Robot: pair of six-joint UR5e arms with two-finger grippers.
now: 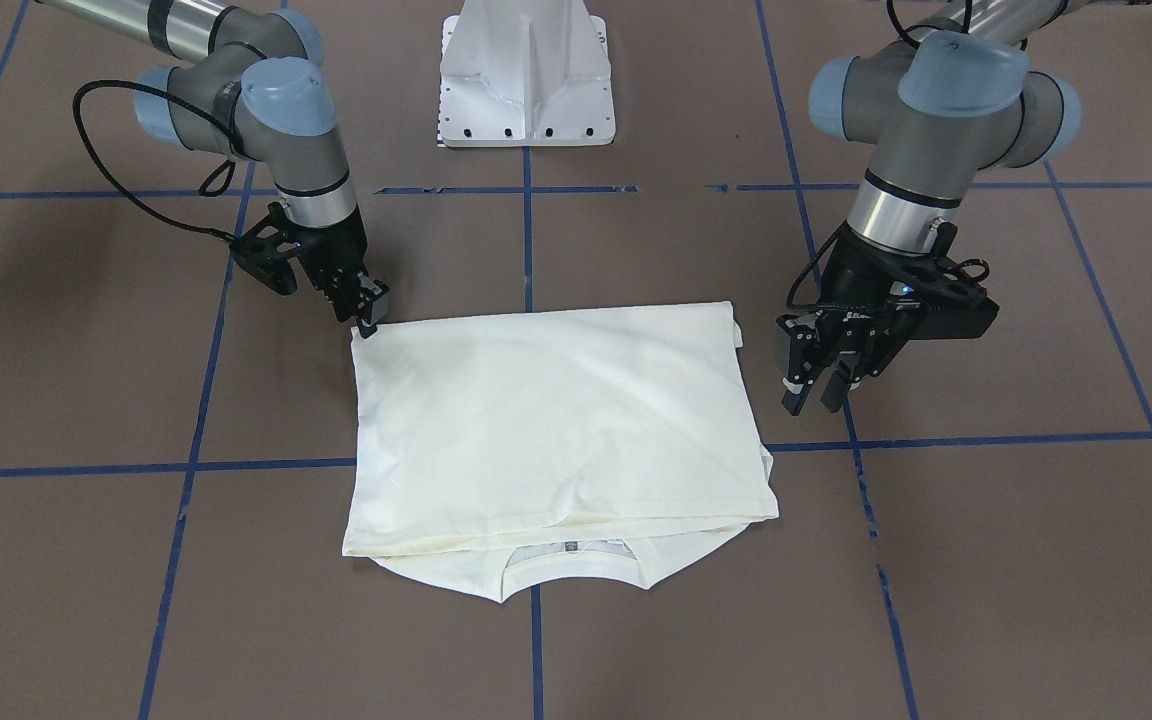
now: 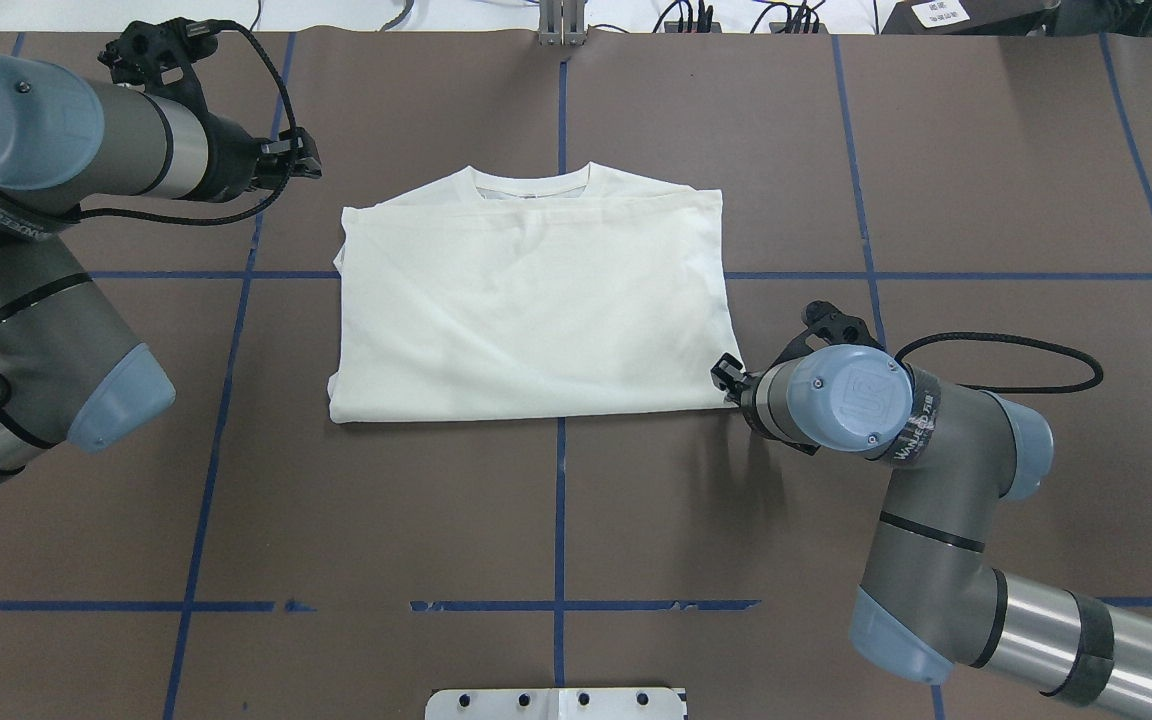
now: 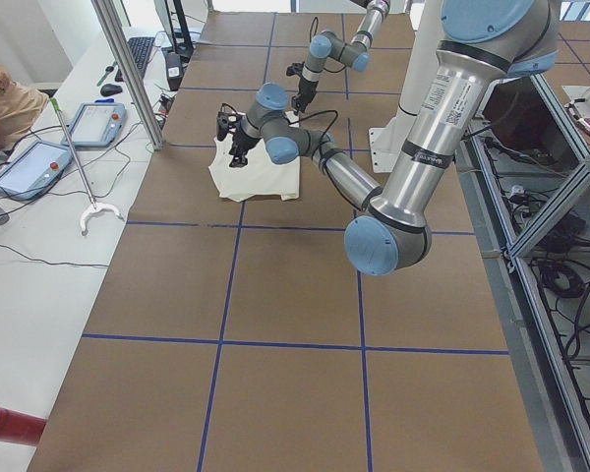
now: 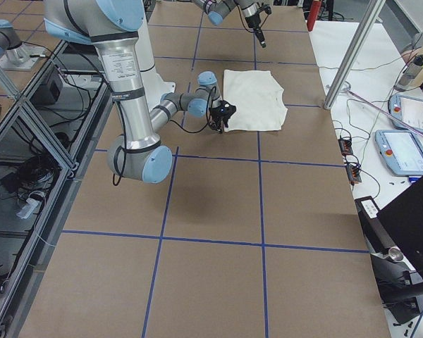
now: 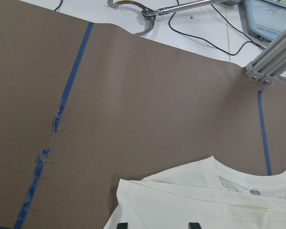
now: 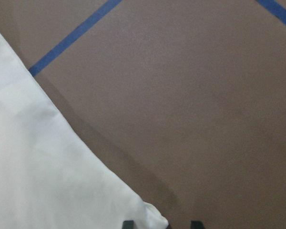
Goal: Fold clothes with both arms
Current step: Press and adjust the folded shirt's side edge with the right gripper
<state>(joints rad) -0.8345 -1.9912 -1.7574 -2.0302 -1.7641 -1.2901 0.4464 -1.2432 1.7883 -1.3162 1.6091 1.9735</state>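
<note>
The left arm and right arm are silver-grey, with light-blue joint caps, looping black cables and lettered bands.

T-shirt: cream, plain side up, folded into a rough rectangle. It lies flat in the centre of the front-facing frame. The collar and its neck label poke out from under the folded layer at the lower edge.

Left arm: upper right of the same frame, silver-grey with light-blue caps. The left gripper points down just off the shirt's right edge, clear of the cloth, with its fingers spread.

Right arm: upper left of the frame. The right gripper is tip-down at the shirt's upper-left corner. In the wrist view, that corner lies between the two fingertips, which are apart.
</note>
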